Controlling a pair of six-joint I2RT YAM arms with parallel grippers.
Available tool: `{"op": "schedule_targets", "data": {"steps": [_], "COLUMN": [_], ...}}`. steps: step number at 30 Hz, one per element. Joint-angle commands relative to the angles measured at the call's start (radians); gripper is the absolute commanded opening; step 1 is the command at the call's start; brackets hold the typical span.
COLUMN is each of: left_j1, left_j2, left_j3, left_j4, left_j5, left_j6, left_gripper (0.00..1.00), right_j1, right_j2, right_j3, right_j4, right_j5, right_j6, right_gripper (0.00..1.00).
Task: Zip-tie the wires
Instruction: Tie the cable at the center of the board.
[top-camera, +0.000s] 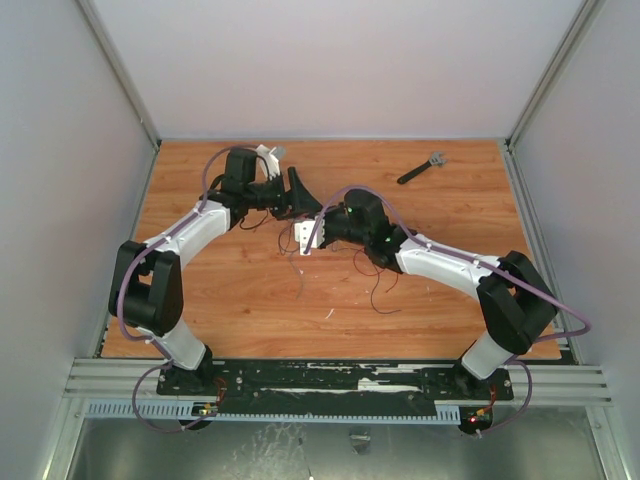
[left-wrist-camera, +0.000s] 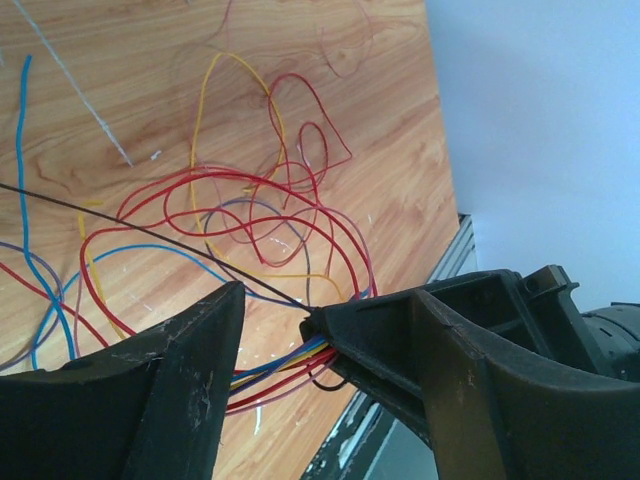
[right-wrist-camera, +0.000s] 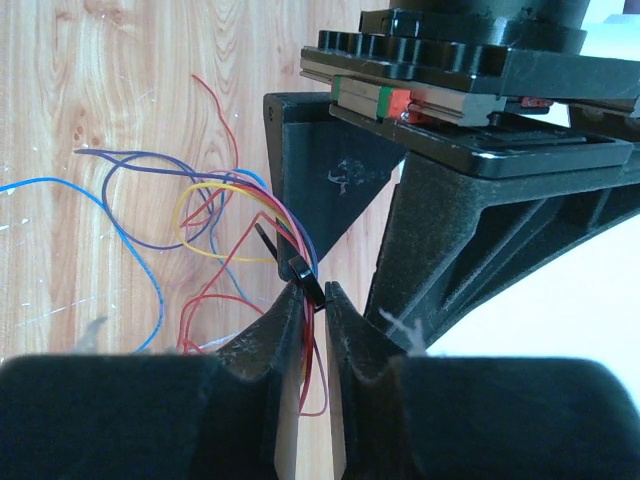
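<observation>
You had one stray item on the table (top-camera: 450, 290): a short black tool with a grey head (top-camera: 422, 168), at the far right and well apart from both arms. The wrists met nose to nose near the middle of the board, so each claw body crowded the other. The left gripper (left-wrist-camera: 272, 315) stood released, its fingers wide apart, and the wires (left-wrist-camera: 285, 365) ran as a bundle through that gap, close to one finger. The right gripper (right-wrist-camera: 313, 292) was clenched on the zip tie (right-wrist-camera: 303, 272), pinching it just beside its looped head where it circled the bundle. A red strand ran down between the same fingertips. The loose wire ends fanned out in red, blue and yellow loops across the board under the right forearm. The surface was wood-grain board, lightly scratched and flecked white. Plain white panels closed the left, far and right sides, and a slotted metal rail (top-camera: 340, 385) ran along the near edge. Bare board lay open on the far side and toward both side panels.
</observation>
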Motion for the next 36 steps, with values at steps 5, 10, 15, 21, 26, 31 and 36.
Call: {"op": "schedule_targets", "data": {"steps": [5, 10, 15, 21, 26, 31, 36], "left_j1": [-0.019, -0.023, -0.025, -0.025, -0.025, -0.025, -0.026], "left_j2": [0.016, 0.026, 0.02, 0.011, 0.006, -0.014, -0.019], "left_j3": [-0.047, -0.044, -0.048, -0.052, -0.053, -0.065, -0.071], "left_j4": [0.056, 0.061, 0.06, 0.05, 0.018, 0.018, 0.018], "left_j5": [0.057, 0.054, 0.057, 0.069, 0.067, 0.064, 0.062], "left_j6": [-0.053, -0.056, -0.054, -0.046, -0.016, -0.019, -0.027], "left_gripper": [0.53, 0.49, 0.57, 0.59, 0.59, 0.59, 0.57], "right_j1": [0.023, 0.029, 0.031, 0.031, 0.03, 0.032, 0.033], "right_j2": [-0.009, -0.007, -0.006, -0.008, -0.011, -0.02, -0.028], "right_j3": [0.0, -0.001, 0.0, -0.006, 0.003, 0.003, 0.002], "right_j4": [0.057, 0.07, 0.074, 0.067, 0.065, 0.069, 0.083], "right_j5": [0.005, 0.004, 0.028, 0.066, 0.065, 0.051, 0.037], "right_j6": [-0.008, -0.006, -0.021, -0.046, -0.04, -0.031, -0.026], "right_gripper": [0.13, 0.13, 0.13, 0.13, 0.13, 0.13, 0.14]}}
